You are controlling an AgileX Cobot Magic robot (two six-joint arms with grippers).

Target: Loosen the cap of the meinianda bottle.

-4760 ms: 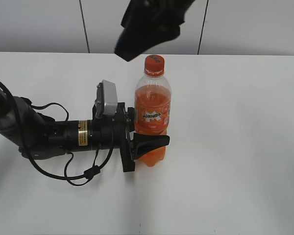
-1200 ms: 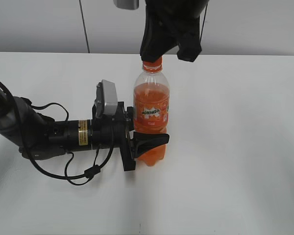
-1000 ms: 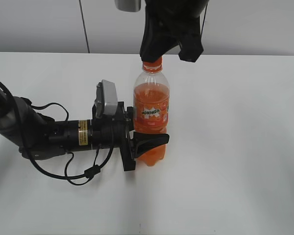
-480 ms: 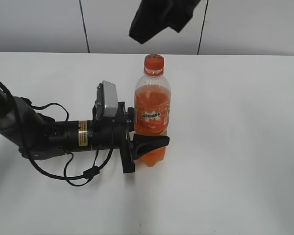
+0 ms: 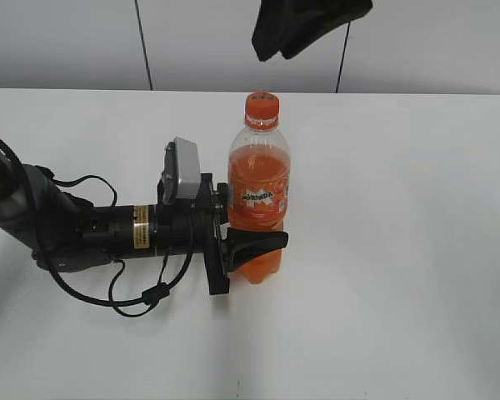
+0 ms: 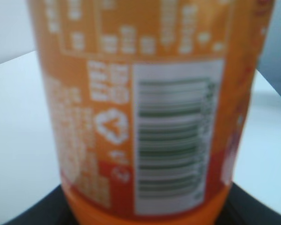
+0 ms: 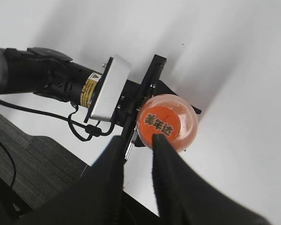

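Observation:
The meinianda bottle (image 5: 258, 196) stands upright on the white table, full of orange drink. Its orange cap (image 5: 262, 104) is on the neck. My left gripper (image 5: 262, 243) lies along the table from the left and is shut on the bottle's lower part; one black finger crosses the front. In the left wrist view the bottle's label (image 6: 145, 117) fills the frame. My right gripper (image 5: 310, 23) hangs above and to the right of the cap, clear of it. From above, the cap (image 7: 161, 123) shows just beyond the right gripper (image 7: 136, 138), whose fingers stand apart, holding nothing.
The left arm (image 5: 75, 233) and its looped cable (image 5: 142, 296) lie on the table (image 5: 400, 250) left of the bottle. A grey panelled wall (image 5: 67, 42) runs behind. The table's edge and dark floor (image 7: 28, 178) show in the right wrist view.
The right gripper, which was down over the cap and shut, has let go, lifted and shifted right, with its jaws now apart. The left gripper and bottle stay put.

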